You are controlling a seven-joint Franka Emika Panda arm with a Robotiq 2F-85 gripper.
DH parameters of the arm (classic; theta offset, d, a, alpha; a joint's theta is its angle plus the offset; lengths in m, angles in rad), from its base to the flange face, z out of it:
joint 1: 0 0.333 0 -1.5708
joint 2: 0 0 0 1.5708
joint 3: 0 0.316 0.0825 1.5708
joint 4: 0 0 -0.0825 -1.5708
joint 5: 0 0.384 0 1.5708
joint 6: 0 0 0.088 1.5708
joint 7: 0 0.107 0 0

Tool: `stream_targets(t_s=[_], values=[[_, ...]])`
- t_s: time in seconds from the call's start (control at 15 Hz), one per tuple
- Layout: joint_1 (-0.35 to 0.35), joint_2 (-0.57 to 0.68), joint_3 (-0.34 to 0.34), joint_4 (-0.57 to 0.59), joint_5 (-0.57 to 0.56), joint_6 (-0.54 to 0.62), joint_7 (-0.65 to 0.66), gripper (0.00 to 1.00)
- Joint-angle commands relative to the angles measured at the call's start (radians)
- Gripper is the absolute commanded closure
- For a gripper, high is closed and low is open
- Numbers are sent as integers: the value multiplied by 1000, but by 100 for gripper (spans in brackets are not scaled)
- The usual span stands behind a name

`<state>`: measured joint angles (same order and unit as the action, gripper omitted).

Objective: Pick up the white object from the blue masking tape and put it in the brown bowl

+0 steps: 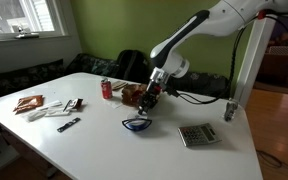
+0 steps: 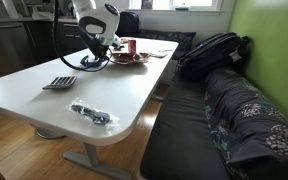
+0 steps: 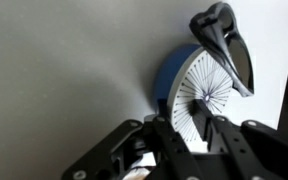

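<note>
Directly beyond the tool (image 3: 196,130), the white object (image 3: 199,95) sits in the blue masking tape (image 3: 172,78), its ribbed face showing between fingers that stand apart and clamp nothing. In an exterior view the roll lies on the bench (image 1: 84,140), nearer than the brown bowl (image 1: 131,95), which the tool partly hides. A black clip-like thing (image 3: 224,45) at the roll's edge is hard to make out.

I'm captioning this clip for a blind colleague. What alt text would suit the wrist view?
A blue masking tape roll, its face white with fine radiating lines, sits on a pale grey table, just beyond the robot's dark fingers at the bottom edge. An unidentified dark glossy shape overlaps the roll's upper right.
</note>
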<state>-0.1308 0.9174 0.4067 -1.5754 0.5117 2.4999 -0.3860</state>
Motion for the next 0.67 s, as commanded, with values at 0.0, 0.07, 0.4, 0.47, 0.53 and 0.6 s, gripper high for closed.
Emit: stream_targets(t_s=[0.0,0.07,0.4,0.47,0.53,0.6], values=[[-35,-31,41,-34,23,45,-65,95],[-44,-36,53,-38,26,53,-82,94],[-98,-50,136,-49,66,50,-183,97],[-110,-49,153,-48,81,47,-207,99],[-125,-51,174,-52,99,42,-235,98],[-139,-47,194,-51,124,36,-267,98]])
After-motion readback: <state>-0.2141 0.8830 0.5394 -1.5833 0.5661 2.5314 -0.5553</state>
